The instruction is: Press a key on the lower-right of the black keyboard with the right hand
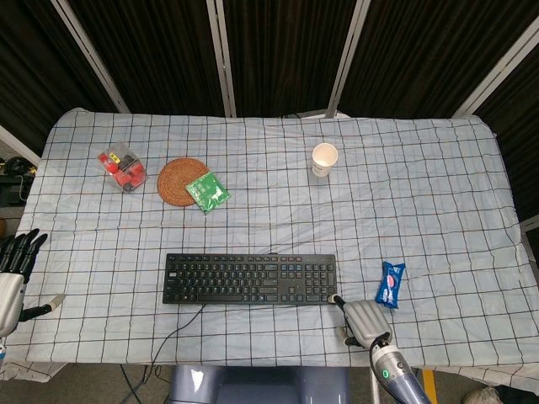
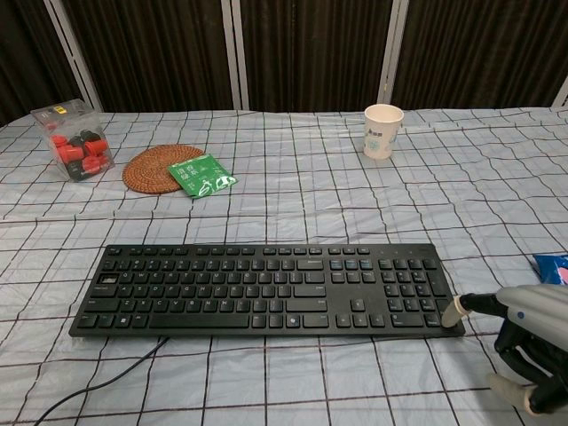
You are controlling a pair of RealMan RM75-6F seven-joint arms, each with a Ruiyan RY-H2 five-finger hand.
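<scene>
left hand (image 1: 15, 273) is hanging off the table's left edge, fingers spread and grasping nothing. black keyboard (image 2: 266, 288) is sitting near the front edge of the checked cloth (image 1: 421, 194), cable trailing off the front. right hand (image 2: 532, 342) is poking one extended fingertip (image 2: 450, 311) at the keyboard's lower-right corner, other fingers curling under, holding nothing.

Overhead head view; low frontal chest view

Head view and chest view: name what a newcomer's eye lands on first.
The black keyboard lies at the near middle of the checked cloth, and the right hand stretches one fingertip to its lower-right corner. Farther back stand a paper cup and a round woven coaster.
</scene>
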